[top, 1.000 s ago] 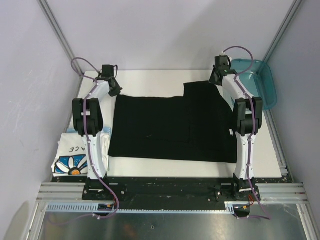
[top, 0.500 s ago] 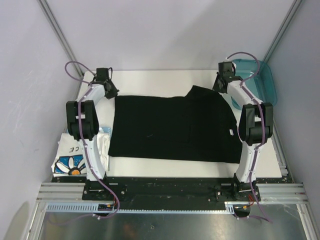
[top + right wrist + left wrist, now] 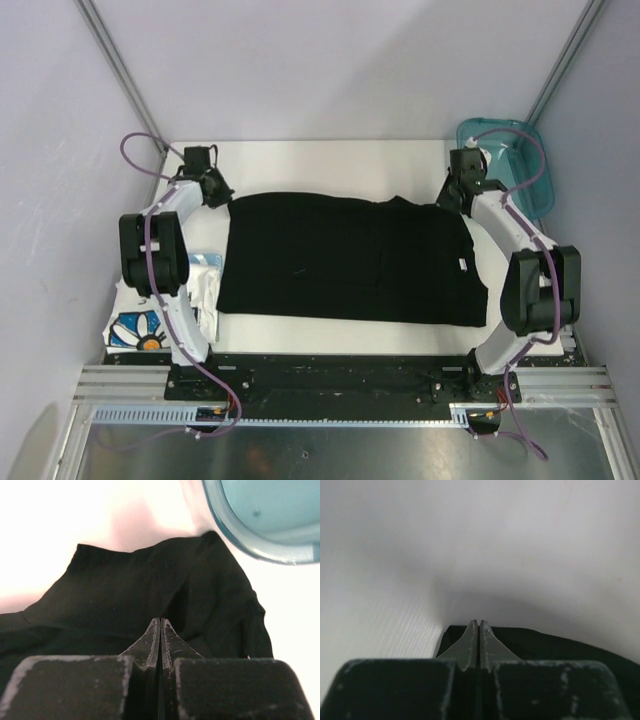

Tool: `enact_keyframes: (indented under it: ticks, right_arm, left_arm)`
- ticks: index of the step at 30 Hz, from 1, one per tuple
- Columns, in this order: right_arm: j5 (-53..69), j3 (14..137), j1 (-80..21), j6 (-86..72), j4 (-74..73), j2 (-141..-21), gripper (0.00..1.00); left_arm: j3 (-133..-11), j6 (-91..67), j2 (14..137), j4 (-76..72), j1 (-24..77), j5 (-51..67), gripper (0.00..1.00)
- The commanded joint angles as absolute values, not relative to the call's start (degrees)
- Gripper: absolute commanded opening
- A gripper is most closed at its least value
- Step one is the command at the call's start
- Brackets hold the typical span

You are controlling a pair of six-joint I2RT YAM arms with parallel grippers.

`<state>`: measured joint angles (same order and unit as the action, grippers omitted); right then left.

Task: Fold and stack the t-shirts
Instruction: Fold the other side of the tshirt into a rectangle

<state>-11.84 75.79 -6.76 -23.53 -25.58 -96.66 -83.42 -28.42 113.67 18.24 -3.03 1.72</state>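
Note:
The black t-shirt (image 3: 340, 255) lies spread flat across the middle of the white table. My left gripper (image 3: 217, 187) is shut at the shirt's far left corner; in the left wrist view its tips (image 3: 479, 622) meet the black cloth's edge (image 3: 560, 647). My right gripper (image 3: 457, 193) is shut at the shirt's far right corner, where the cloth (image 3: 150, 585) bunches in folds in front of the tips (image 3: 160, 620). The white daisy-print t-shirt (image 3: 135, 328) lies folded at the front left, partly hidden behind my left arm.
A teal translucent bin (image 3: 530, 170) stands at the far right corner, close to my right gripper; its rim shows in the right wrist view (image 3: 225, 525). Grey walls close in the table on three sides. A metal rail runs along the near edge.
My right gripper has moved nearer and to the right, and the shirt's far right part came with it, so the far edge now runs level. My left gripper has shifted slightly left.

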Motion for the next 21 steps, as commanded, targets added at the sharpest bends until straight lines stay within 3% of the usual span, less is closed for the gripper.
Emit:
enact_keyframes:
  ticks: [1, 12, 21]
  right_arm:
    - [-13.2, 69.9, -6.4, -25.3, -26.7, -88.0, 0.0]
    - [-9.2, 54.3, -6.8, -26.4, -26.2, -78.1, 0.0]
    - [-8.6, 52.5, -7.5, -26.2, -27.3, -74.9, 0.0]
  left_arm:
    - [-79.3, -27.1, 107.3, 15.6, -3.7, 1.2, 0.0]
    - [-70.9, -27.1, 103.7, 15.1, -3.7, -1.3, 0.0]
    - [-67.5, -26.2, 101.5, 14.6, -3.3, -2.1, 0.0]
